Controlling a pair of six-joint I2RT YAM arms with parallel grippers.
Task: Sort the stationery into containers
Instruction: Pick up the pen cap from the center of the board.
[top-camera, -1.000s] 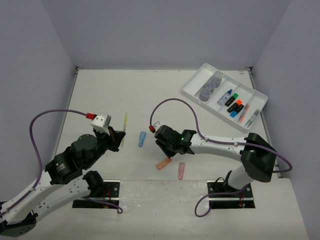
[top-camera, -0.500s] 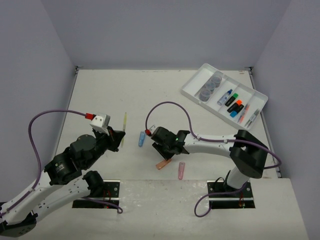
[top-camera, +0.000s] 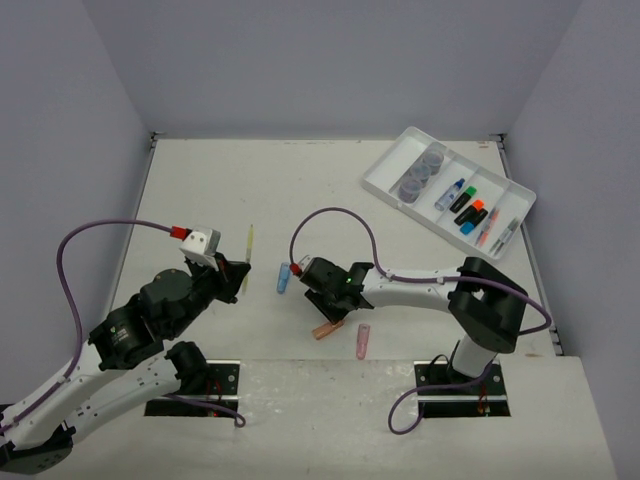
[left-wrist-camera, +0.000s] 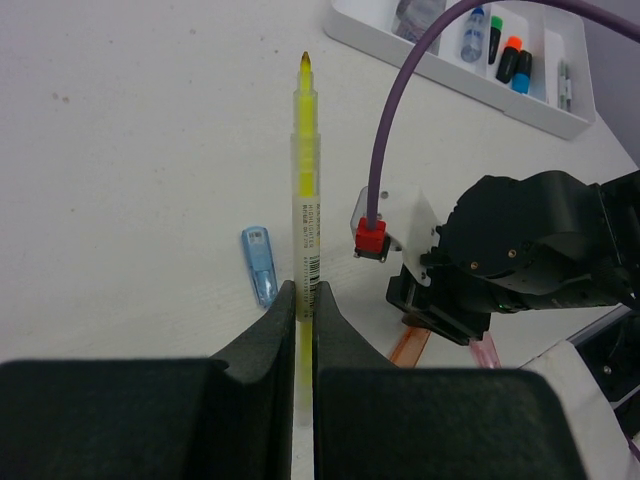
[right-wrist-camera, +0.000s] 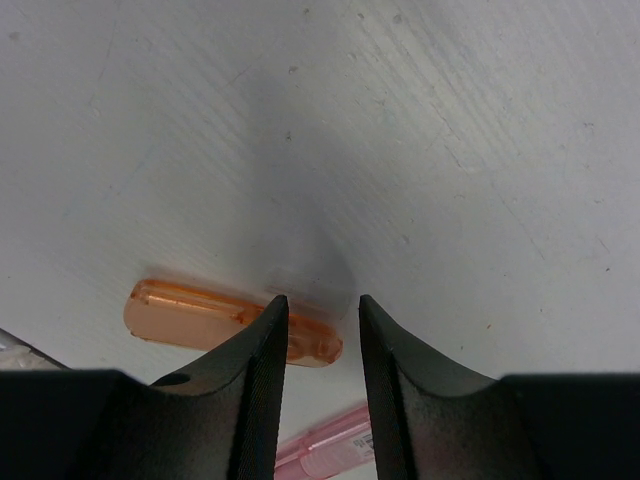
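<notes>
Tabletop (top-camera: 250, 180) white, walls (top-camera: 320, 60) lilac; left gripper (left-wrist-camera: 304, 296) tight on yellow pen (left-wrist-camera: 303, 170), right gripper (right-wrist-camera: 315, 310) ajar over orange capsule (right-wrist-camera: 190, 312).

From above and behind the arm bases we look down on the whole table (top-camera: 200, 180), with the white tray (top-camera: 372, 183) at upper right. Our left wrist view sits high, facing forward along the left tool (left-wrist-camera: 303, 295) and its yellow pen (left-wrist-camera: 303, 180); it shares the blue capsule (left-wrist-camera: 260, 263) and the tray with the overhead. Our right wrist view hangs very near the table, facing down through the right tool (right-wrist-camera: 318, 310), sharing the orange capsule (right-wrist-camera: 225, 320) and pink capsule (right-wrist-camera: 325, 450)
</notes>
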